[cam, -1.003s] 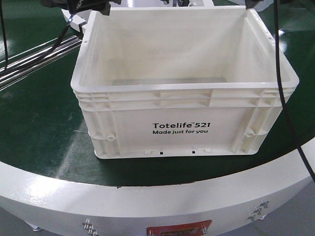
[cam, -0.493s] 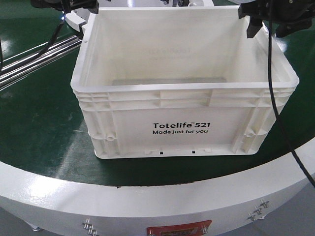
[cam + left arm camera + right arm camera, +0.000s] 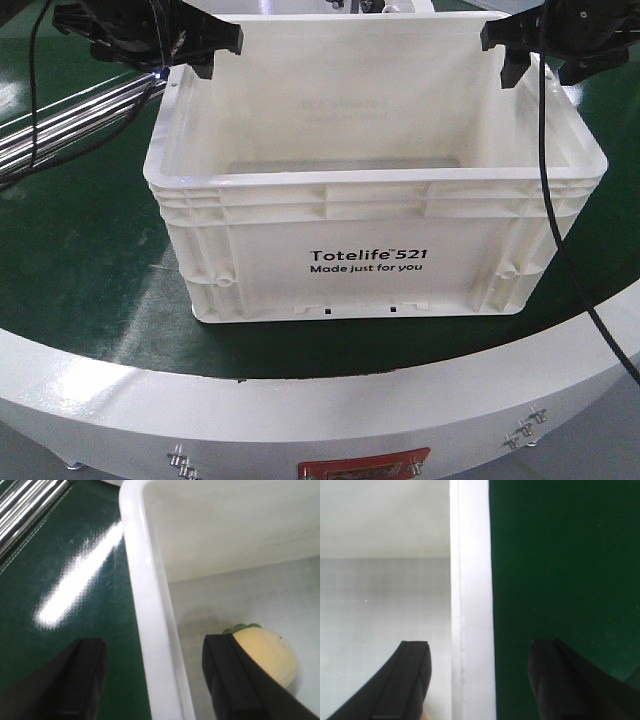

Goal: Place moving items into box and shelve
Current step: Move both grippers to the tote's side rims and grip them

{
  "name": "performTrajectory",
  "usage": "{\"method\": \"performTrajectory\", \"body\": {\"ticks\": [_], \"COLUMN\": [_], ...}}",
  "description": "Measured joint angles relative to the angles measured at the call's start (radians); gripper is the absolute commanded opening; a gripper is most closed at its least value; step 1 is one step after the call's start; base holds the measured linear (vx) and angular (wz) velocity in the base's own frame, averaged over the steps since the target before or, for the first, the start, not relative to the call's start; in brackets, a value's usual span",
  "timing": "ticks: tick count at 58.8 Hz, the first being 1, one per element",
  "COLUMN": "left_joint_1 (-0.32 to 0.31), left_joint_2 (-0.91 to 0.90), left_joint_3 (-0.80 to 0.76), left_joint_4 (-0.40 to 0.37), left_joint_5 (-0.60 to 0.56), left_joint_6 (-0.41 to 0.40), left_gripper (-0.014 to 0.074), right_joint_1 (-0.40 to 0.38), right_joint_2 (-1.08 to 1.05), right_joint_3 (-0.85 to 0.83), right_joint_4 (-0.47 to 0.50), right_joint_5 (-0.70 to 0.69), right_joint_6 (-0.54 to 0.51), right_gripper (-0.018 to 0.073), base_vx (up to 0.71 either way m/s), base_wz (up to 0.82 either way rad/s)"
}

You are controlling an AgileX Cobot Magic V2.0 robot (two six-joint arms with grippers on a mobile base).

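1 box [image 3: 370, 250], 1 pale fruit [image 3: 267, 650] inside, 2 spread grippers [image 3: 152, 675] [image 3: 480, 680] astride rim

Industrial robot test cell; round green table [image 3: 90, 280] with white bolted rim [image 3: 250, 410]; steel rails [image 3: 70, 115].

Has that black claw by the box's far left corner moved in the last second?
Yes. The left gripper has dropped lower in the front view, from the picture's top edge down to the left rim of the box, which stayed put.

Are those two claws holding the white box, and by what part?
Nothing held. Left claw and right claw are open, each straddling a side rim of the box.
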Motion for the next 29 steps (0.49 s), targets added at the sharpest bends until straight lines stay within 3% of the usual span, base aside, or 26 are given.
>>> {"method": "performTrajectory", "body": {"ticks": [29], "left_joint_1": [0.002], "left_joint_2": [0.018], "left_joint_3": [0.000], "left_joint_4": [-0.003], "left_joint_5": [0.029], "left_joint_6": [0.001], "left_gripper": [0.0512], "right_joint_1": [-0.001], "right_joint_2": [0.054], "right_joint_3": [0.000], "right_joint_4": [0.010], "right_joint_5": [0.000], "right_joint_6": [0.000], "right_gripper": [0.0408], "base_vx": [0.00], "base_wz": [0.00]}}
